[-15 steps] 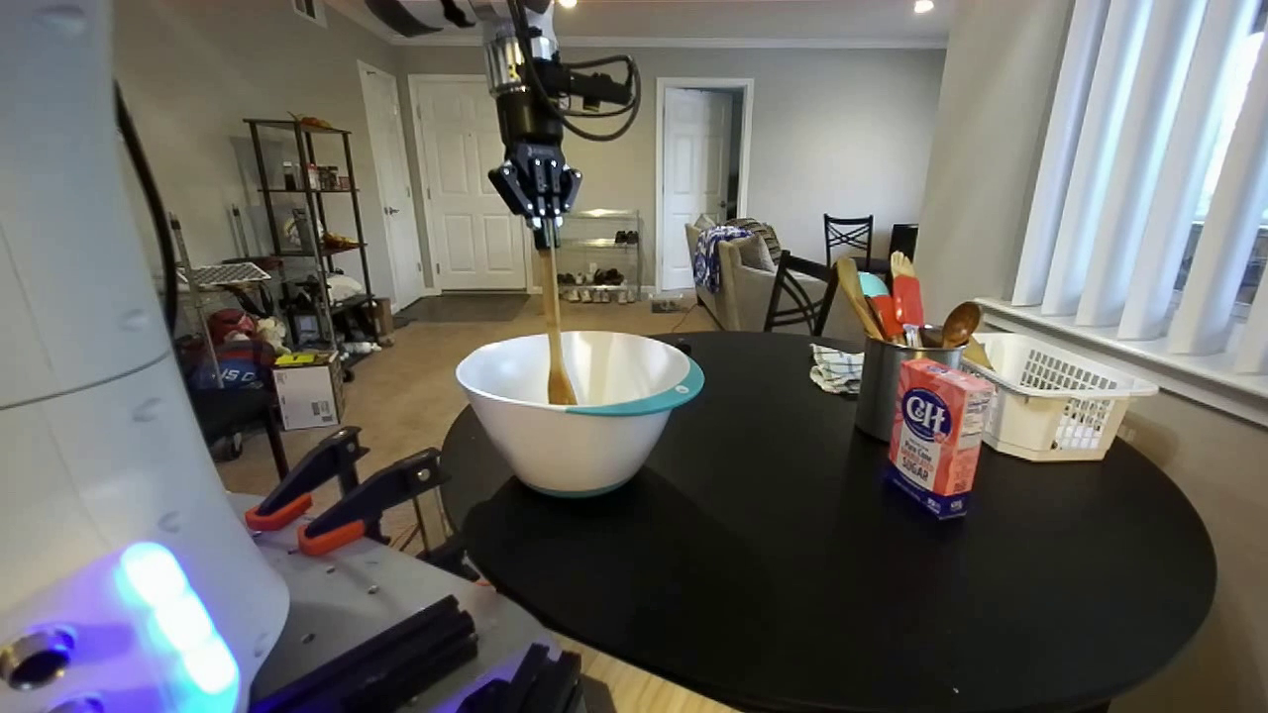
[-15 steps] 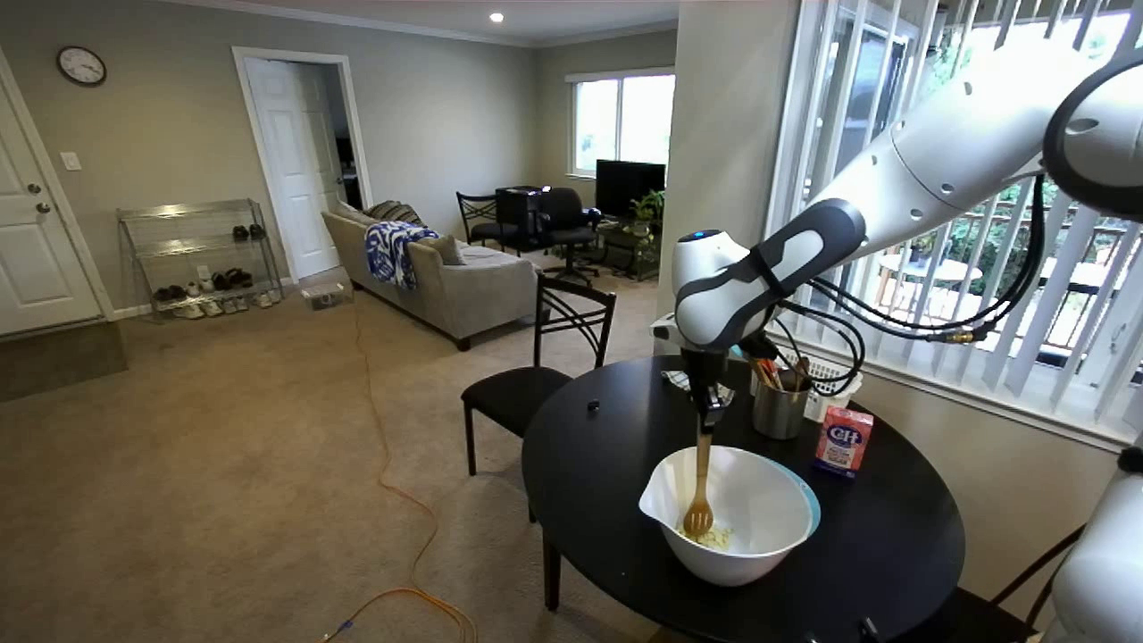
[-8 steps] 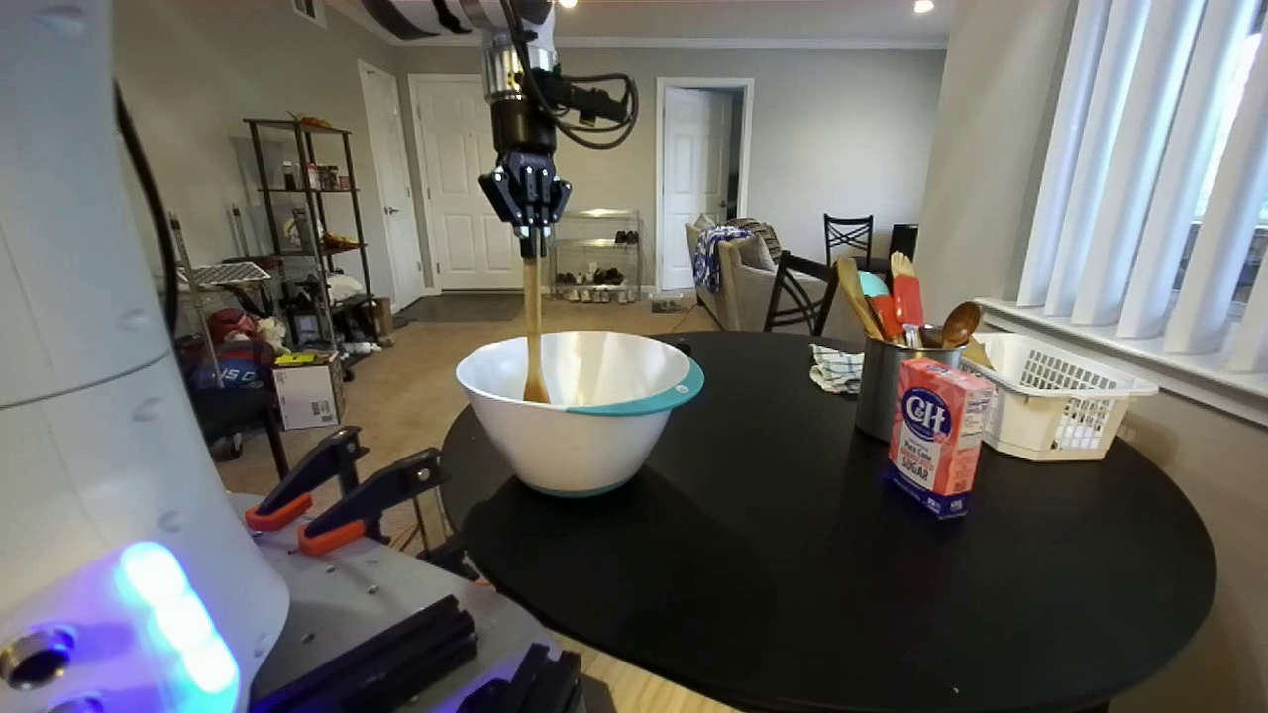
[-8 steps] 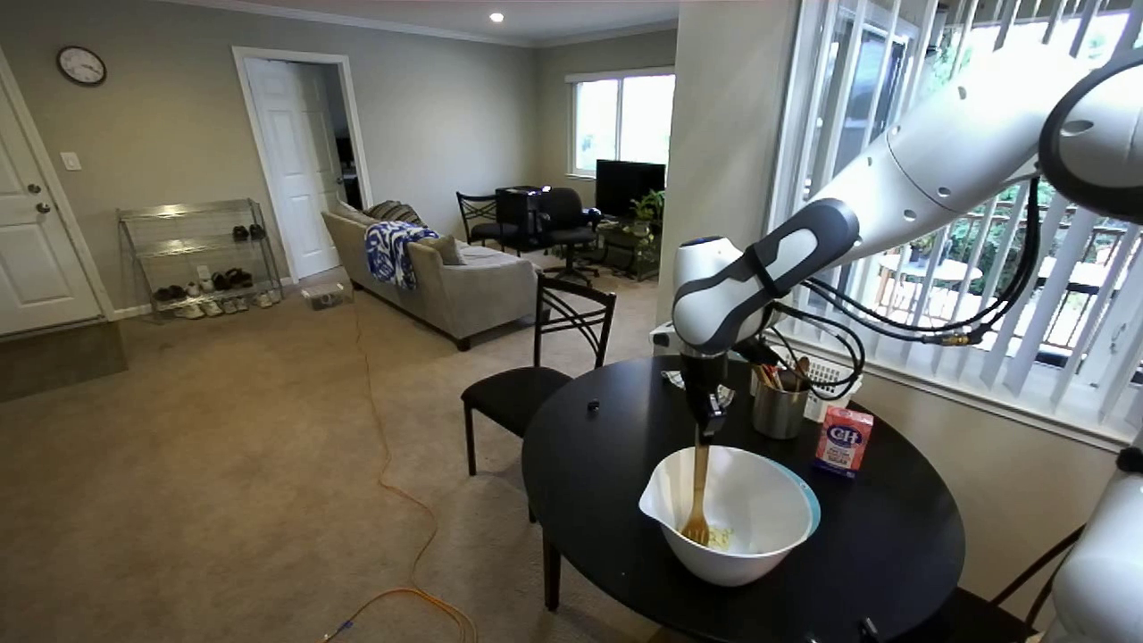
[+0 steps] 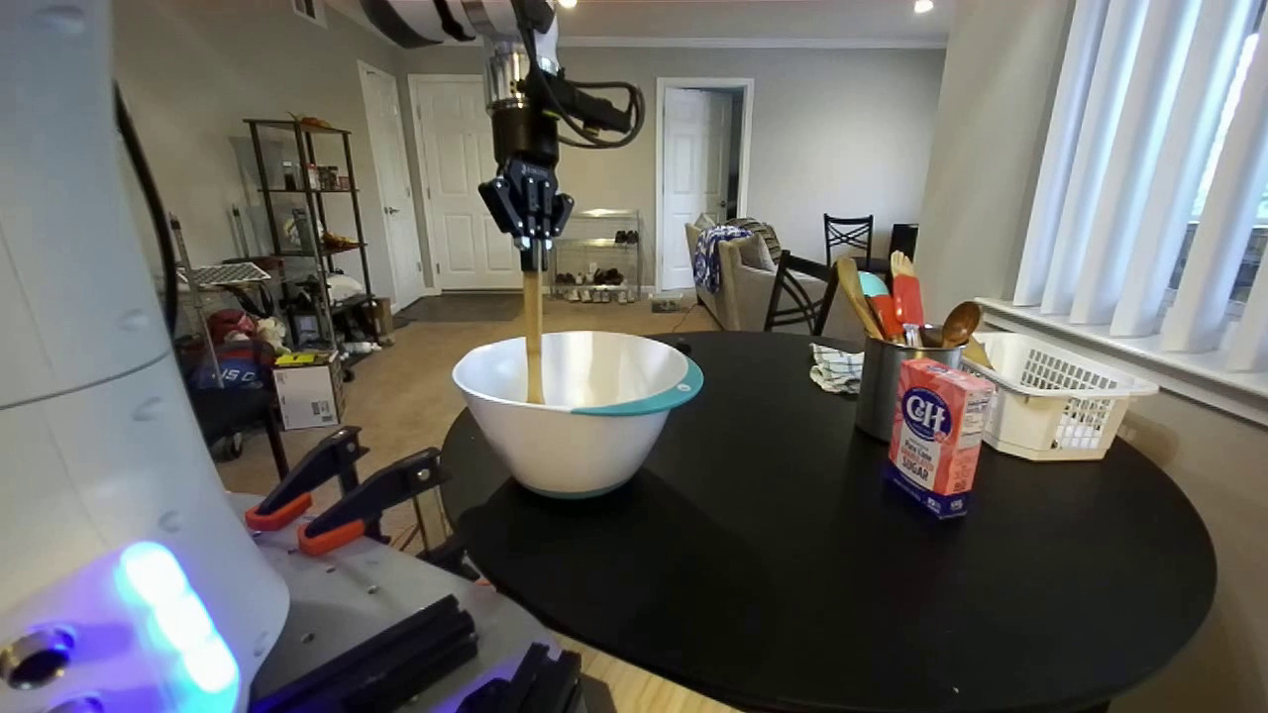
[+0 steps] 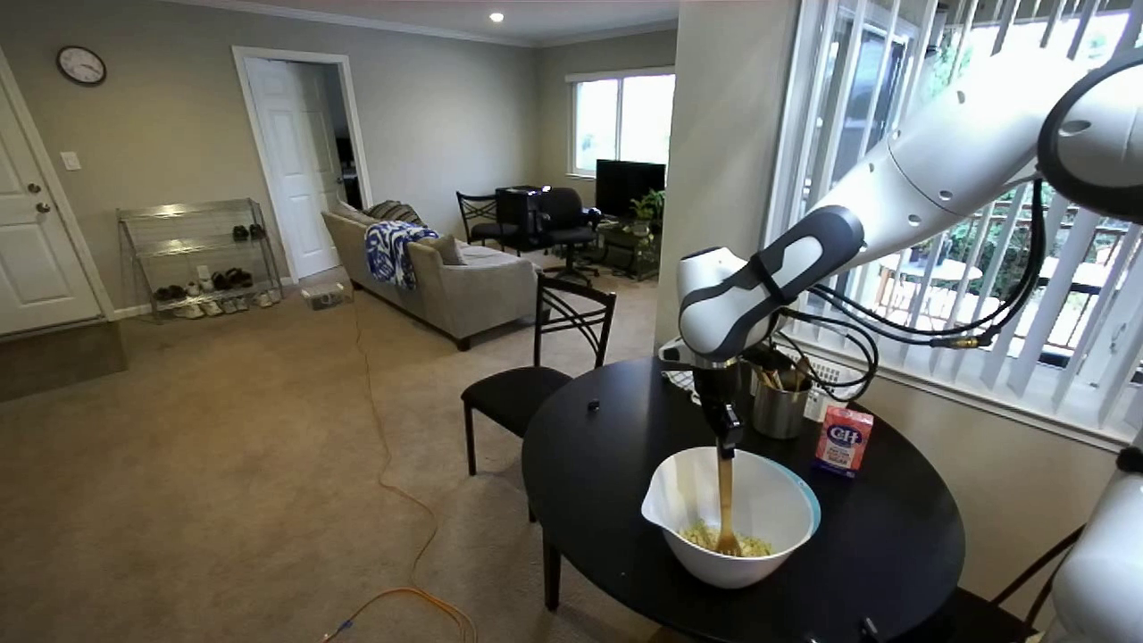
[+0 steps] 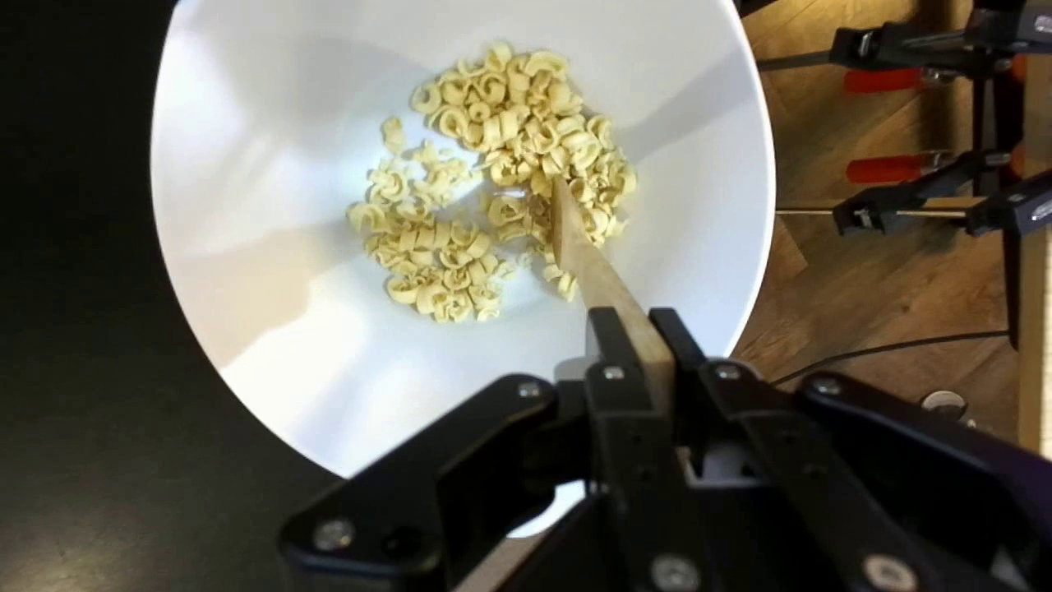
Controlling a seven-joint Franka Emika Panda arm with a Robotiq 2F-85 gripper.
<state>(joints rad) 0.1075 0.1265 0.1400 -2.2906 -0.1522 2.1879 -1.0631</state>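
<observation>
My gripper is shut on the handle of a wooden slotted spoon, one finger on each side. The spoon's head stands down inside a large white mixing bowl, partly buried in pale curled pasta pieces. The pasta lies in two loose heaps on the bowl floor. In an exterior view the spoon is nearly upright under the gripper, and the teal-edged bowl hides its lower end. Elsewhere the slotted spoon head shows among the pasta.
On the black round table stand a pink sugar box, a metal utensil holder, a white plastic basket and a folded cloth. Orange-tipped clamps sit by the robot base. A chair stands beside the table.
The gripper and spoon have moved a short way across the bowl floor. The bowl has shifted very slightly, and more pasta shows around the spoon head. The grip has stayed shut.
</observation>
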